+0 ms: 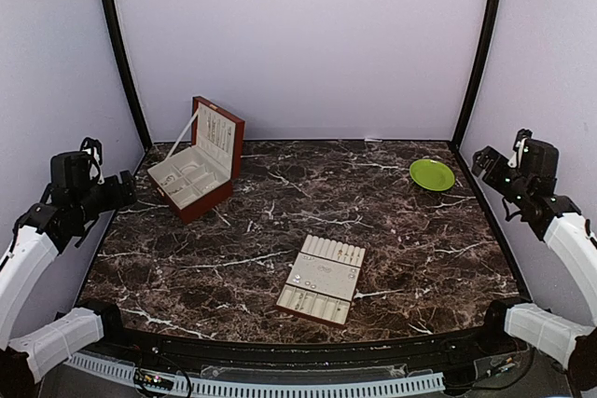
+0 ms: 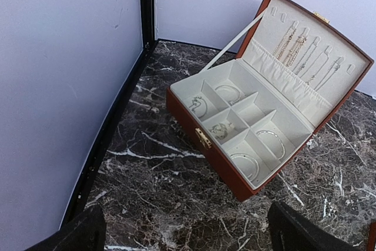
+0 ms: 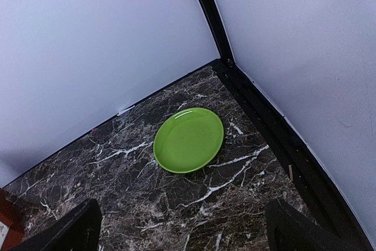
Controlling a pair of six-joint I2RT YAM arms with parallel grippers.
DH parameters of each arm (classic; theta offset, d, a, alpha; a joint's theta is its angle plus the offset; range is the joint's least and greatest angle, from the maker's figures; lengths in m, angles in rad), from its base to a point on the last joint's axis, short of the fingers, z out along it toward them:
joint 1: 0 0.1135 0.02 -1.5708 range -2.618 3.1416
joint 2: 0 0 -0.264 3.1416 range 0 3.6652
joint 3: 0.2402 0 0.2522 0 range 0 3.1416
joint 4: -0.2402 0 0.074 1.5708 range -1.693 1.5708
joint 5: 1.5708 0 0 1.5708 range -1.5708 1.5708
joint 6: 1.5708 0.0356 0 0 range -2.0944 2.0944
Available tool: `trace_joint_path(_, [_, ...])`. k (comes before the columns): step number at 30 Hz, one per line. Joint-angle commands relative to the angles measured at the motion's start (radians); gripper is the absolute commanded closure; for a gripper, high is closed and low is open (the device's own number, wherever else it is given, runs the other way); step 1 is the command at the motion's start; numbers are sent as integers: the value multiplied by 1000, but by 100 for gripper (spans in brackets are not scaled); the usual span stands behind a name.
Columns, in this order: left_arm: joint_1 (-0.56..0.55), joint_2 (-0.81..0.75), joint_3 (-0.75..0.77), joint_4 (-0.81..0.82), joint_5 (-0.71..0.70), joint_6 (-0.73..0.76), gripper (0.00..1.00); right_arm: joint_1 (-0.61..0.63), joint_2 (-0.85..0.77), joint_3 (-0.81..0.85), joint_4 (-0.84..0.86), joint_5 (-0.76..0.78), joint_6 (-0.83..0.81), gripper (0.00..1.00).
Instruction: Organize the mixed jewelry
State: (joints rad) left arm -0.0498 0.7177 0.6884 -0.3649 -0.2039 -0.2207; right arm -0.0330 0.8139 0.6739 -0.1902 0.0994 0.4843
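Note:
The mixed jewelry (image 1: 302,279) shows as tiny pale specks on the cream slotted insert tray (image 1: 328,297), which lies flat at the table's front centre. The red-brown wooden box (image 1: 210,200) stands open at the back left. In the left wrist view its cream compartments hold silvery rings (image 2: 220,130) and bangles (image 2: 247,166), and chains (image 2: 294,45) hang in the lid. My left gripper (image 1: 123,191) is raised at the left edge, open and empty (image 2: 185,236), short of the box. My right gripper (image 1: 485,163) is raised at the right edge, open and empty (image 3: 185,233).
A green plate (image 1: 432,174) lies at the back right, below my right gripper, and is empty in the right wrist view (image 3: 188,139). Lilac walls with black corner posts (image 1: 119,53) enclose the dark marble table (image 1: 280,221).

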Motion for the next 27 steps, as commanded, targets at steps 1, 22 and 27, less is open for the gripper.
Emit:
trace_joint_path(1, [1, 20, 31, -23, -28, -2, 1, -3, 1, 35, 9, -39, 11, 1])
trace_joint_path(22, [-1, -35, -8, -19, 77, 46, 8, 201, 105, -3, 11, -174, 62, 3])
trace_joint_path(27, [-46, 55, 16, -30, 243, 2, 13, 348, 138, -9, -25, -92, 70, 4])
